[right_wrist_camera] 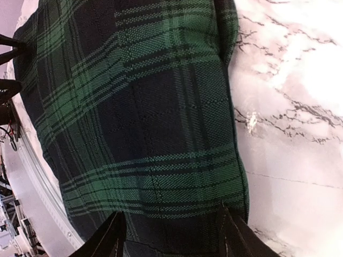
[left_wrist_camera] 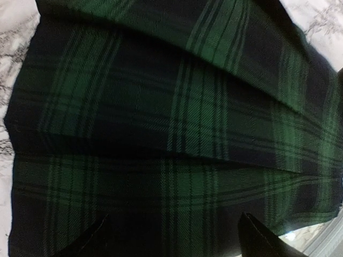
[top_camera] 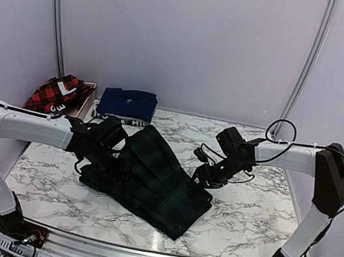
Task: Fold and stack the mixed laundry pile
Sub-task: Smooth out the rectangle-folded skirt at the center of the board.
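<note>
A dark green plaid piece (top_camera: 150, 178) lies folded flat and slantwise on the marble table (top_camera: 243, 213). My left gripper (top_camera: 116, 161) hovers over its left edge, open; in the left wrist view the plaid (left_wrist_camera: 177, 107) fills the picture, and nothing is pinched in the gripper (left_wrist_camera: 174, 235). My right gripper (top_camera: 207, 174) is at the cloth's upper right edge, open, its tips (right_wrist_camera: 169, 227) just above the plaid (right_wrist_camera: 139, 118). A folded navy piece (top_camera: 127, 102) with a white lettered band lies at the back. A red-and-black checked shirt (top_camera: 56, 92) is heaped at the back left.
A pink basket (top_camera: 86, 107) stands at the back left under the checked shirt. Bare marble (right_wrist_camera: 295, 107) shows right of the plaid. A metal rail (top_camera: 137, 255) runs along the near table edge. Black cables (top_camera: 280, 130) loop above the right arm.
</note>
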`<action>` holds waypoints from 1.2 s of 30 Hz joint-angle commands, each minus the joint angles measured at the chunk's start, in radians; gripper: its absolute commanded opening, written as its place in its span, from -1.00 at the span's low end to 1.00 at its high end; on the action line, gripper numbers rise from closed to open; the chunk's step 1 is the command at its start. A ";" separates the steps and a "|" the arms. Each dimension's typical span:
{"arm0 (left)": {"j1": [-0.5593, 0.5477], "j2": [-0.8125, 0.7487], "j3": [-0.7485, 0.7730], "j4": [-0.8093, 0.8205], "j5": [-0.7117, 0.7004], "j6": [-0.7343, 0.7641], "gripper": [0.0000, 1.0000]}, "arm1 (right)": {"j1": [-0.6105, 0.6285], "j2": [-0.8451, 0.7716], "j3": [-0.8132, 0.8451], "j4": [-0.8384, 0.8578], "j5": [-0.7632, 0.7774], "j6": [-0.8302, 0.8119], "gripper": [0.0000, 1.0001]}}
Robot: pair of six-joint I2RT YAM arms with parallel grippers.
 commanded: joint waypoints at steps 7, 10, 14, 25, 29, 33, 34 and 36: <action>-0.006 -0.008 -0.011 0.012 -0.039 0.185 0.66 | -0.006 -0.134 -0.220 0.075 -0.050 -0.008 0.18; -0.053 -0.092 -0.017 0.045 0.012 0.300 0.67 | -0.007 -0.238 -0.277 0.134 -0.104 0.049 0.22; -0.145 -0.161 -0.025 0.097 0.060 0.454 0.71 | -0.016 -0.451 -0.350 0.143 0.028 0.102 0.60; -0.427 0.053 0.137 0.132 0.064 0.790 0.59 | -0.017 -0.769 -0.664 0.113 0.050 0.478 0.34; -0.469 0.139 0.182 0.131 0.054 0.851 0.51 | -0.013 -0.800 -0.727 0.133 0.080 0.520 0.19; -0.483 0.191 0.200 0.134 0.057 0.891 0.52 | 0.008 -0.767 -0.724 0.132 0.161 0.464 0.33; -0.486 0.200 0.202 0.135 0.054 0.903 0.52 | 0.010 -0.751 -0.726 0.145 0.172 0.456 0.33; -0.490 0.216 0.210 0.137 0.035 0.927 0.52 | 0.016 -0.704 -0.723 0.174 0.186 0.439 0.34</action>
